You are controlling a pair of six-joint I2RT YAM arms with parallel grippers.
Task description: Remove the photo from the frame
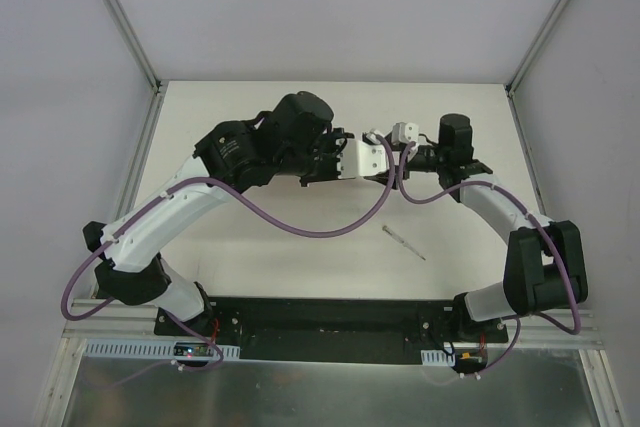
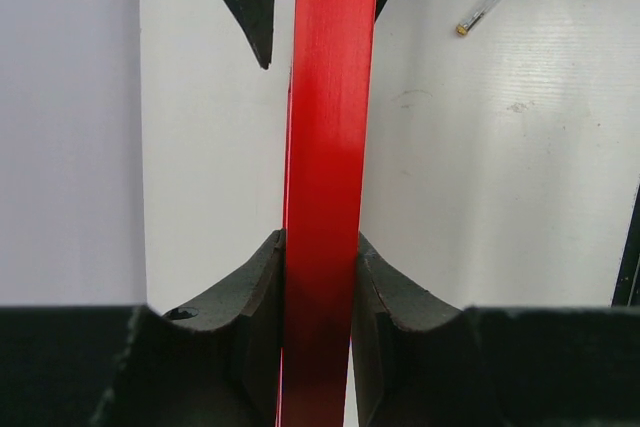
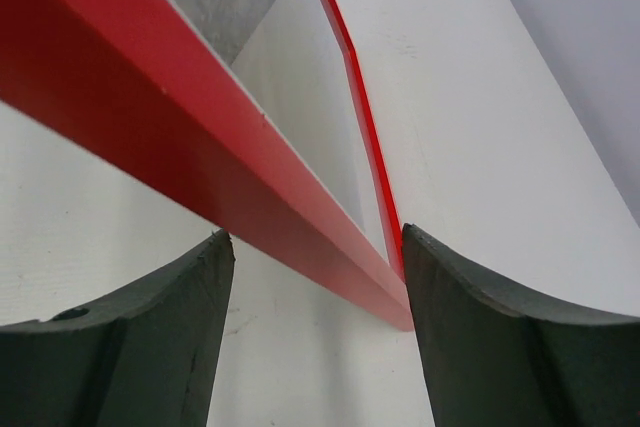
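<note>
Red frame (image 2: 325, 197) held on edge above the table (image 1: 300, 257).
Left jaws clamped on frame's edge; right jaws spread around its corner, one finger (image 3: 500, 337) touching. Screwdriver (image 1: 403, 245) lying near frame.

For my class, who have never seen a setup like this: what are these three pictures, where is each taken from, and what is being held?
The wide picture looks down from above on two robot arms bolted to the near edge of a white table. The other two come from small cameras on each arm's wrist, so the dark curved shapes at the bottom are that hand's own fingers. The left hand is clamped on the edge of a thin red picture frame, held off the table. The right hand sits around the frame's corner with its fingers apart; one looks close to the red edge, though real contact is unclear. A slim screwdriver-like tool lies loose on the table.
</note>
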